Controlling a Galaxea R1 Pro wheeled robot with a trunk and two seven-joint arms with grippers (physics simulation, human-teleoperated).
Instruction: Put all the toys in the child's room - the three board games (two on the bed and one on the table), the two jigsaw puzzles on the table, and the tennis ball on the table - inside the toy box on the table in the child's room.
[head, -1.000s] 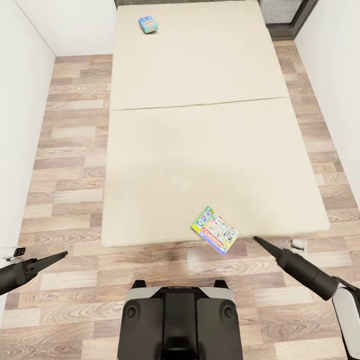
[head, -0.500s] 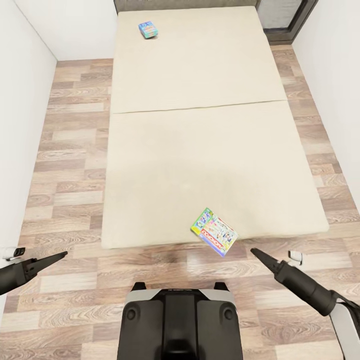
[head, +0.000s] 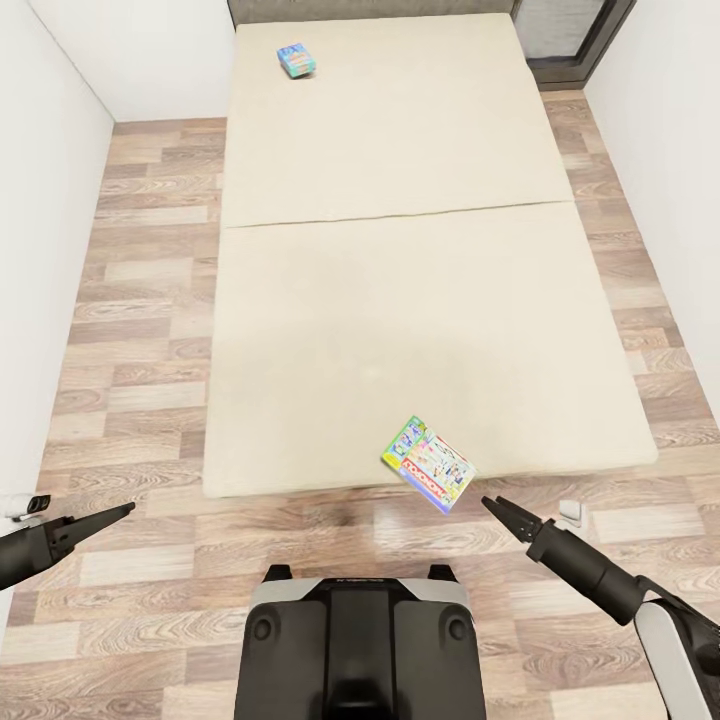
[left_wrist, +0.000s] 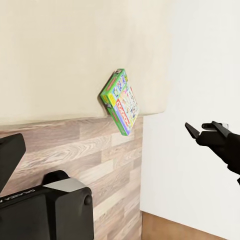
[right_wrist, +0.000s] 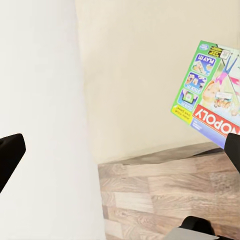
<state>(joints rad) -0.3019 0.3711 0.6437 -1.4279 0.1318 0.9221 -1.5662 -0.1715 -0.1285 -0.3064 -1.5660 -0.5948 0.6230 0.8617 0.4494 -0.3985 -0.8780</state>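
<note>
The big cream bed (head: 400, 300) holds two board games. The green-and-red game box (head: 429, 463) hangs over its near edge, near the empty right hand (head: 497, 507), fingers slightly spread. The small blue game box (head: 296, 60) lies at the bed's far corner. The left hand (head: 118, 511) is open.

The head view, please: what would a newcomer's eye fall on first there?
The big cream bed takes up most of the wooden floor. Two bright board games stand out on it: a green-edged game box overhanging the near edge, and a small blue game box in the far left corner. The right hand, fingers slightly parted, points toward the near box, while the left hand stays off to the side.
</note>
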